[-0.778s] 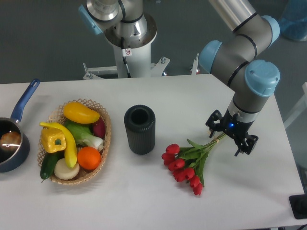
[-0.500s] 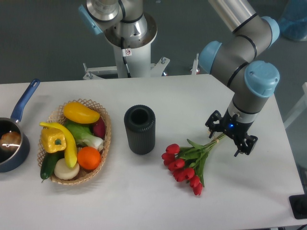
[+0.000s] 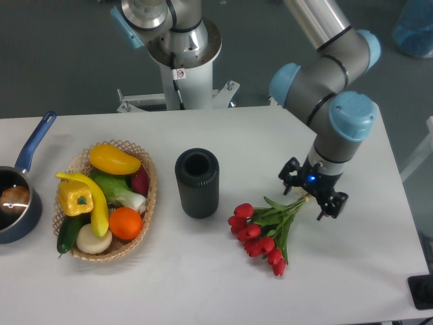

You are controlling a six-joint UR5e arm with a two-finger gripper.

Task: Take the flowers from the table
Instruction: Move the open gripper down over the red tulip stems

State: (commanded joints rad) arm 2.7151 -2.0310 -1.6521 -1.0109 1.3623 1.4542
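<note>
The flowers (image 3: 260,230), a bunch of red tulips with green leaves and pale stems, lie on the white table (image 3: 223,284) right of centre, with the buds toward the front left and the stems toward the back right. My gripper (image 3: 310,196) points down over the stem ends. Its jaws look spread on either side of the stems. The fingertips are visible below the gripper body. The flowers rest flat on the table.
A black ribbed cylinder vase (image 3: 197,183) stands upright left of the flowers. A wicker basket (image 3: 150,196) of produce sits further left. A blue saucepan (image 3: 17,196) is at the left edge. The table's right edge lies close behind my arm.
My gripper has shifted left along the stems, toward the buds. The flowers have not moved.
</note>
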